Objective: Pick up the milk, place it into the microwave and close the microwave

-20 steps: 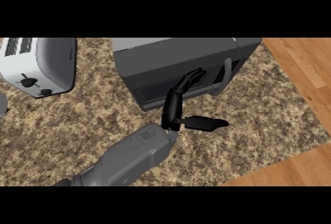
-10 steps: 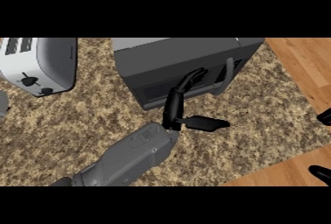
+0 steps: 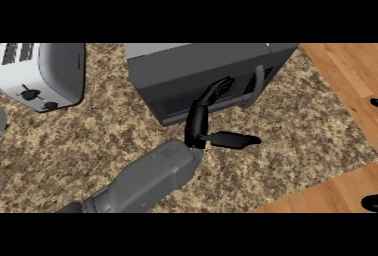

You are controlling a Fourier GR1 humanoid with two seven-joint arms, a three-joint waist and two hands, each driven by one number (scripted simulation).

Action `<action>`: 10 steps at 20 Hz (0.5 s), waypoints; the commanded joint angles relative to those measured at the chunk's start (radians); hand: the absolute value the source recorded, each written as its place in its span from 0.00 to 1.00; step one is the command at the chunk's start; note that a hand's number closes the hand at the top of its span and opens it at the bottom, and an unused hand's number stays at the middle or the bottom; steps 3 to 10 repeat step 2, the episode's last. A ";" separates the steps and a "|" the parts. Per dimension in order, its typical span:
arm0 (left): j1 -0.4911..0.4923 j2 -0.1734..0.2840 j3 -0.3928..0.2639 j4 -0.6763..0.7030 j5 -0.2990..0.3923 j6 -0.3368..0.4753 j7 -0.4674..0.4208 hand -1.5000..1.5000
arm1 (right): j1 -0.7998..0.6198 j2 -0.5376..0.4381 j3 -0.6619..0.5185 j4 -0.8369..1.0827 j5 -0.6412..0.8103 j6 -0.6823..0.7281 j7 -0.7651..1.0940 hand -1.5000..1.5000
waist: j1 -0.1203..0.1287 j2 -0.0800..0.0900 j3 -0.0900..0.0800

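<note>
- Where the view begins, at 10 o'clock, a silver toaster stands on the speckled counter. Its black knobs face 6 o'clock.
- A grey arm comes in from 7 o'clock and points up toward the middle.
- The left hand is at the middle of the view. Its fingers are partly bent and close together. They point to between 1 and 2 o'clock, and their tips touch the front of the microwave.
- The thumb sticks out flat toward 3 o'clock, away from the fingers. It holds nothing.
- The microwave is a dark grey box at 12 o'clock, just right of the toaster but apart from it. Its door is shut.
- The door's handle is a grey bar at 1 o'clock, just right of the fingertips.
- The milk does not show, so I cannot tell where it is.
- A wood floor runs past the counter from 2 o'clock down to 5 o'clock.
- Small black bits of the right hand peek in at the edge at 3 and 4 o'clock. I cannot tell if it is spread or shut.
</note>
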 commanded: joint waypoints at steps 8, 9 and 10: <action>-0.059 0.000 0.051 0.080 0.041 0.008 0.011 0.00 | -0.022 -0.028 -0.022 0.053 -0.053 0.033 0.014 0.00 | -0.012 0.007 0.000; -0.059 0.000 0.051 0.080 0.041 0.008 0.011 0.00 | -0.022 -0.028 -0.022 0.053 -0.053 0.033 0.014 0.00 | -0.012 0.007 0.000; -0.059 0.000 0.051 0.080 0.041 0.008 0.011 0.00 | -0.022 -0.028 -0.022 0.053 -0.053 0.033 0.014 0.00 | -0.012 0.007 0.000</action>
